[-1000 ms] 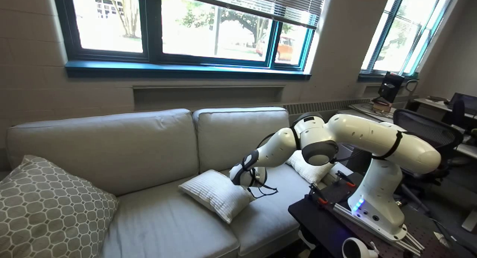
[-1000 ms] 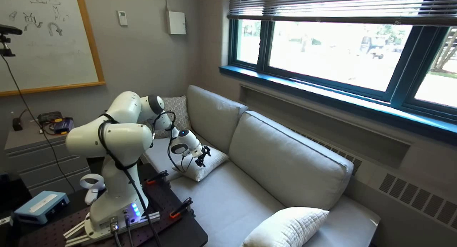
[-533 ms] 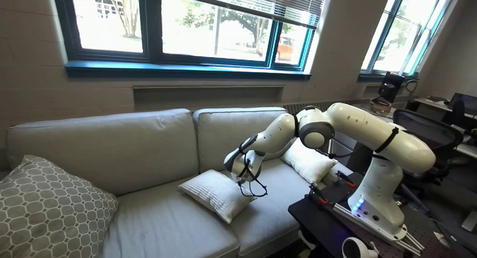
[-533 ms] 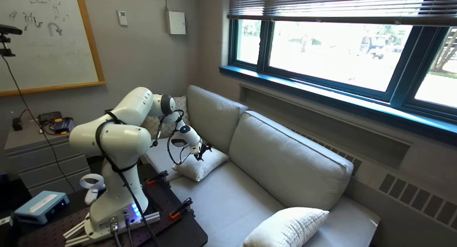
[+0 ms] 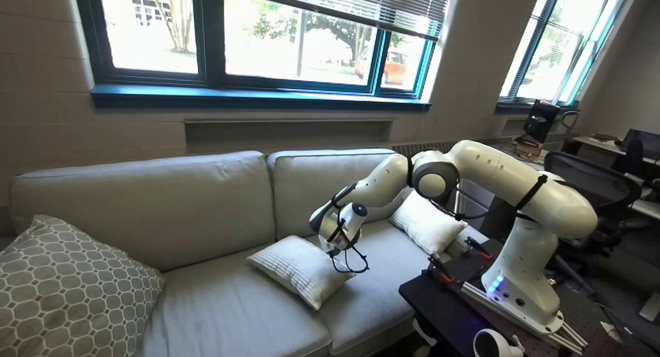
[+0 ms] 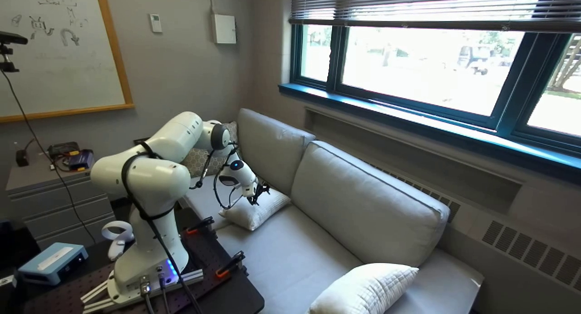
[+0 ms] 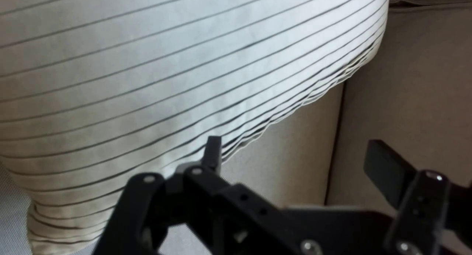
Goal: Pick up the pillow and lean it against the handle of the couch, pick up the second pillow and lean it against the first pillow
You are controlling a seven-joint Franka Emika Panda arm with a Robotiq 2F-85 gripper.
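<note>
- The ribbed white pillow (image 5: 296, 269) lies about midway along the couch (image 5: 232, 305), over the line where the seat cushions meet.
- In an exterior view its longer sides slant from upper left to lower right, oblique to the backrest (image 5: 154, 207); one corner points toward the backrest, another toward the front edge.
- In the wrist view its ribs run nearly along the closest edge, rising from lower left to upper right, with a corner poking out at lower left.
- The gripper (image 7: 298, 161) hangs at that edge, fingers (image 7: 389, 174) spread wide, holding nothing; one overlaps the pillow in the wrist view, the other stands beyond it. Whether either touches cannot be told.
- Well apart, the other white pillow (image 6: 365, 291) sits at one end.
- A patterned pillow (image 5: 77, 290) rests at the opposite end.
- The arm (image 5: 495, 176) reaches over from a black table (image 5: 428, 297).
</note>
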